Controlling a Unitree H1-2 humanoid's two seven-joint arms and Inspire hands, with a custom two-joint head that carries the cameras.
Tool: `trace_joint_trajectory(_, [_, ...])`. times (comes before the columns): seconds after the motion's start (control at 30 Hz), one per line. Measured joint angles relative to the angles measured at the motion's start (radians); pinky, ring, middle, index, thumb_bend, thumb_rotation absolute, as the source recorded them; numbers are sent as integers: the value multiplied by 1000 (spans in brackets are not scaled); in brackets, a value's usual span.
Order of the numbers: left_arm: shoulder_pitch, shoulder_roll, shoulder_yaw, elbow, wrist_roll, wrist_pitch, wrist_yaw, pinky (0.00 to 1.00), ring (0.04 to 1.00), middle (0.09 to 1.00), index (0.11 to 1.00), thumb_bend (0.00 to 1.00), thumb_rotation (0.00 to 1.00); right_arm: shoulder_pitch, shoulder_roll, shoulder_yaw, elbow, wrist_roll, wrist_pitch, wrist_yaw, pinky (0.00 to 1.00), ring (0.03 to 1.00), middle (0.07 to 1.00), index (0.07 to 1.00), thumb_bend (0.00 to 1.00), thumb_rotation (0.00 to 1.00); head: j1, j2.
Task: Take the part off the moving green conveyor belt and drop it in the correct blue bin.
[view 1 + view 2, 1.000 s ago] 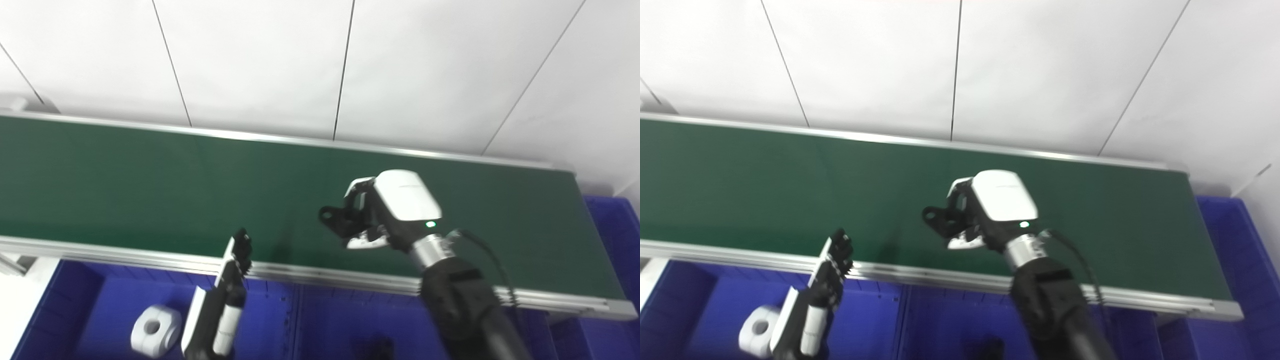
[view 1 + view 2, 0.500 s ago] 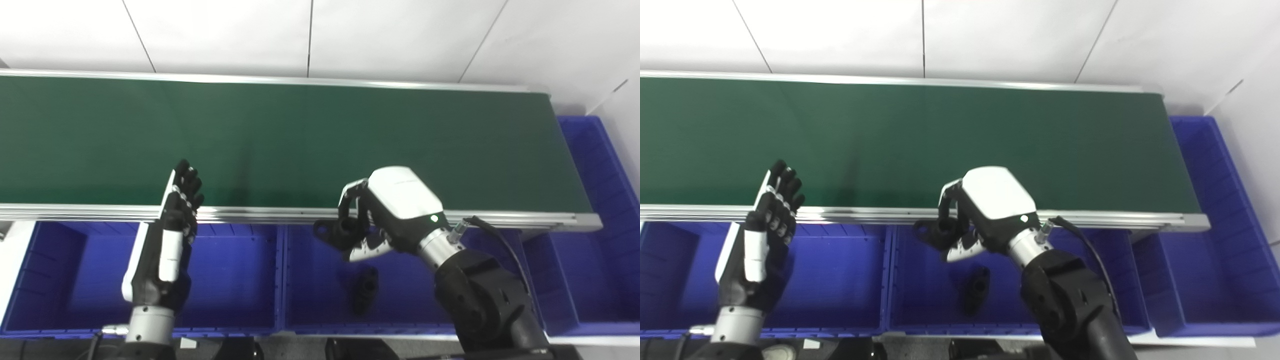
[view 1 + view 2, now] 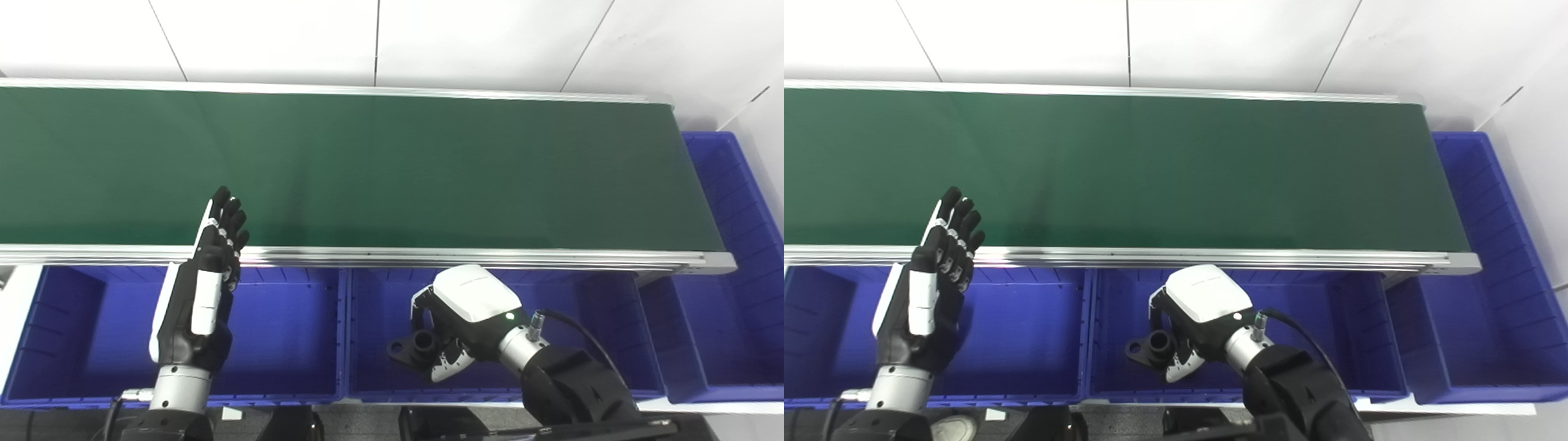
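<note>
The green conveyor belt [image 3: 367, 165] runs across the picture and carries no part. My right hand [image 3: 471, 309] is down inside the middle blue bin [image 3: 588, 306], shut on a black part [image 3: 413, 347] with a round socket and a flat lug. The part sticks out to the hand's left, low in the bin; it also shows in the right eye view [image 3: 1151, 348]. My left hand [image 3: 205, 288] is open and empty, fingers straight up, over the left blue bin [image 3: 288, 331] at the belt's front rail.
Three blue bins stand in a row below the belt's front rail [image 3: 551, 257]; the right one [image 3: 735, 318] wraps round the belt's right end. A white tiled wall [image 3: 490, 43] stands behind the belt.
My right hand has gone down with the black part, from the belt's front edge into the middle bin. The camera tilted down a second ago. My left hand has barely moved.
</note>
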Motion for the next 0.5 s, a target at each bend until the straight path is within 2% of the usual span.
trace_joint_trajectory(0.1, [6, 0, -8, 2, 20, -2, 0, 1000, 1000, 1000, 1000, 644, 951, 6, 0, -19, 36, 2, -17, -79, 270, 357, 452, 494, 515, 155, 8, -8])
trace_joint_trajectory(0.23, [18, -4, -12, 15, 27, -9, 0, 1000, 1000, 1000, 1000, 660, 948, 16, 1, -28, 64, -8, -18, -130, 340, 445, 541, 496, 519, 160, 26, -23])
trace_joint_trajectory(0.27, [19, -6, -13, 21, 28, -9, 0, 1000, 1000, 1000, 1000, 663, 944, 17, 2, -28, 72, -14, -18, -130, 355, 466, 565, 586, 653, 247, 28, -25])
trace_joint_trajectory(0.33, [22, -9, -16, 22, 33, -15, 0, 1000, 1000, 1000, 1000, 659, 939, 19, 4, -29, 74, -33, -18, -131, 413, 534, 634, 694, 841, 423, 37, -31])
trace_joint_trajectory(0.4, [24, -11, -17, 22, 34, -25, 0, 1000, 998, 1000, 1000, 665, 932, 19, 10, -35, 74, -42, -18, -132, 470, 587, 680, 732, 933, 504, 42, -35])
trace_joint_trajectory(0.5, [24, -12, -18, 23, 34, -44, -1, 1000, 993, 1000, 1000, 656, 924, 21, 13, -41, 74, -45, -18, -132, 492, 615, 707, 745, 974, 544, 46, -42])
